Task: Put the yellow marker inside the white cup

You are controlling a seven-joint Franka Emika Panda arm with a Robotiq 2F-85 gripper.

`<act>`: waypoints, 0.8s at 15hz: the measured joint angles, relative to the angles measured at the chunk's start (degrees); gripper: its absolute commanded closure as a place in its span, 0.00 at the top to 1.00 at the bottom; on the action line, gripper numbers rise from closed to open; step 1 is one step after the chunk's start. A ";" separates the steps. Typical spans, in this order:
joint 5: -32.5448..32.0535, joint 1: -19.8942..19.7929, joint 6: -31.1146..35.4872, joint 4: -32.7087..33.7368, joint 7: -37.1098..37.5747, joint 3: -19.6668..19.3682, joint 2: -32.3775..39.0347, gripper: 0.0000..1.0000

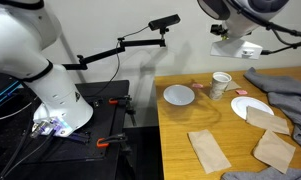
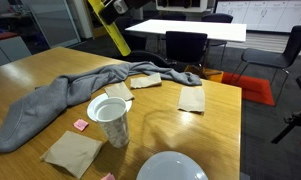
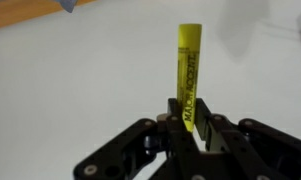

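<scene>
In the wrist view my gripper (image 3: pixel 190 108) is shut on the yellow marker (image 3: pixel 190 60), which sticks out straight beyond the fingertips over a pale blurred surface. The white cup (image 1: pixel 221 85) stands upright on the wooden table (image 1: pixel 190 125) between a white bowl and a white plate. It also shows in an exterior view (image 2: pixel 110 120), open end up with a light inside. In an exterior view my gripper (image 1: pixel 237 45) hangs high above the table, above and slightly beyond the cup. The marker is too small to make out in one of the exterior views.
A white bowl and a flat white plate (image 1: pixel 178 95) (image 1: pixel 252 108) flank the cup. Several tan paper bags (image 1: pixel 208 150) (image 1: pixel 275 150) lie on the table. A grey cloth (image 2: pixel 60 100) is heaped along one side. A camera arm (image 1: pixel 140 40) reaches over the table's edge.
</scene>
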 measured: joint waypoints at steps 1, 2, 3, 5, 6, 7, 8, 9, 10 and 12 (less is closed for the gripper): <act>1.22 0.18 0.00 0.00 -1.04 -0.26 0.34 0.05; 2.47 0.31 -0.07 0.01 -2.14 -0.47 0.78 0.05; 3.85 0.47 -0.30 0.01 -3.41 -0.69 1.30 0.05; 6.27 0.69 -1.31 0.01 -6.35 -0.97 2.44 0.05; 7.20 0.73 -1.99 0.01 -7.88 -0.99 3.03 0.05; 7.87 0.76 -2.88 0.01 -9.43 -1.01 3.65 0.05; 8.43 0.79 -3.83 0.01 -10.84 -1.02 4.26 0.05; 8.83 0.82 -4.85 0.02 -12.11 -1.06 4.86 0.05; 9.07 0.84 -5.72 0.02 -12.98 -1.10 5.39 0.05; 9.64 0.95 -6.79 0.03 -14.53 -1.17 6.43 0.05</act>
